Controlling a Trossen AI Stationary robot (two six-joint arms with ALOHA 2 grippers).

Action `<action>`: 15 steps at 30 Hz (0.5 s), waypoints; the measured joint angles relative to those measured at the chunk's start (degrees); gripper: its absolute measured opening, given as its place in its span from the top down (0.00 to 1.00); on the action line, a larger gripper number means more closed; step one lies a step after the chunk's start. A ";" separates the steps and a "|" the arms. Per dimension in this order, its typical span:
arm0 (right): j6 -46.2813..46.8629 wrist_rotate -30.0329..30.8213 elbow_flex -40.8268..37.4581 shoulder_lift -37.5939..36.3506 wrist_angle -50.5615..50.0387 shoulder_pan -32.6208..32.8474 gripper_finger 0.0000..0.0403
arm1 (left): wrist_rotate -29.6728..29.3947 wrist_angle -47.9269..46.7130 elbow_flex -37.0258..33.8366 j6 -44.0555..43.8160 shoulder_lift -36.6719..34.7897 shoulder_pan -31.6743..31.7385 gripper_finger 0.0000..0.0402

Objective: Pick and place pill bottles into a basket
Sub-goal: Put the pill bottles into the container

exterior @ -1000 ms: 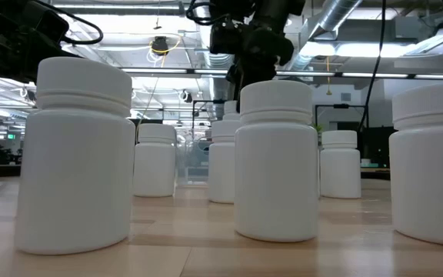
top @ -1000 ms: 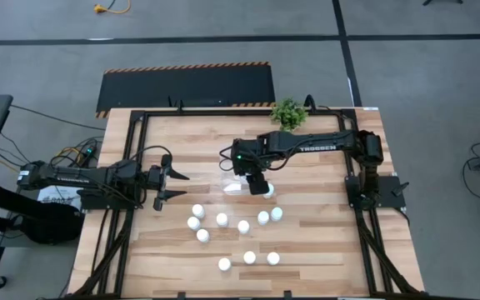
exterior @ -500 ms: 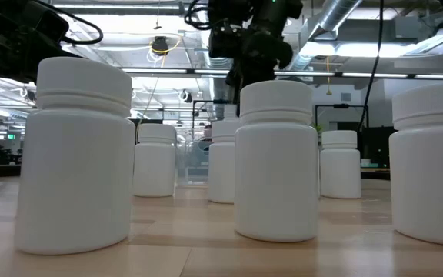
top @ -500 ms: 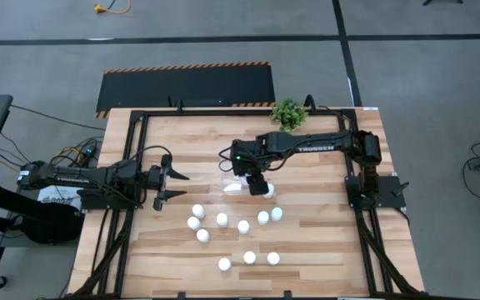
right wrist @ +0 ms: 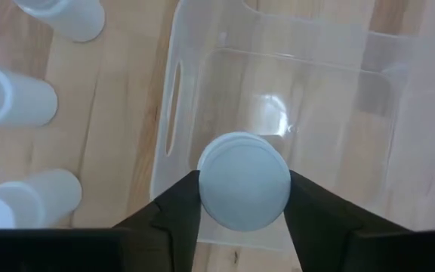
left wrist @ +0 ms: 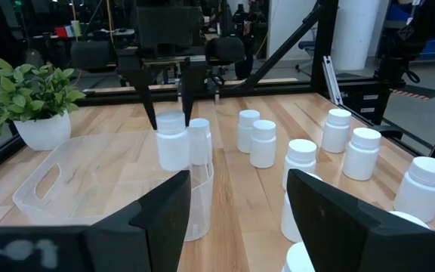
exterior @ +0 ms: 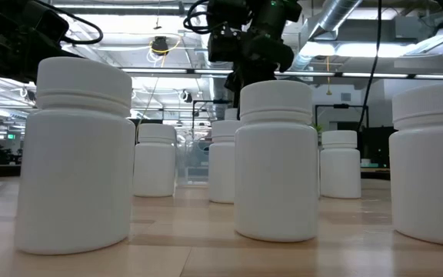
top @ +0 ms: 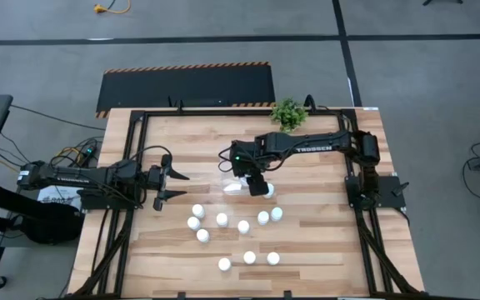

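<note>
My right gripper (top: 259, 185) is shut on a white pill bottle (right wrist: 244, 181) and stands over the right end of the clear basket (right wrist: 300, 113), near the table's middle. The basket also shows in the high view (top: 233, 188) and in the left wrist view (left wrist: 89, 181). Several more white bottles (top: 222, 219) stand upright on the table, nearer the front edge than the basket. My left gripper (top: 177, 185) is open and empty at the table's left, with its fingers pointing toward the basket. My right gripper pinches the bottle between its two fingers, by the cap and neck (left wrist: 171, 121). The fingers (left wrist: 148, 106) point down from above, one on either side. The bottle stays upright, cap up, and hangs clear of the table at the height of the basket's rim.
A small green potted plant (top: 288, 112) stands at the table's far edge, behind the right arm. Black frame rails (top: 132, 167) run along the table's sides. In the low view, bottles (exterior: 277, 161) stand close to the camera near the front edge.
My right gripper has stayed in place over the basket. It carries the bottle upright and stays shut on it.
</note>
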 joint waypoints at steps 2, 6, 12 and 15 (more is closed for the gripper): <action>-0.59 0.00 0.00 0.00 -0.02 0.01 0.62 | -0.02 0.00 0.00 0.00 0.00 0.00 0.47; -0.71 -0.02 0.00 0.00 -0.01 -0.13 0.60 | -0.01 0.00 0.00 -0.02 0.00 0.00 0.47; -1.13 -0.05 0.00 0.00 0.00 -0.72 0.56 | 0.00 0.00 0.00 -0.02 0.00 0.00 0.47; -1.53 -0.07 0.00 0.00 -0.01 -0.79 0.59 | -0.01 0.00 0.00 -0.02 0.00 0.01 0.47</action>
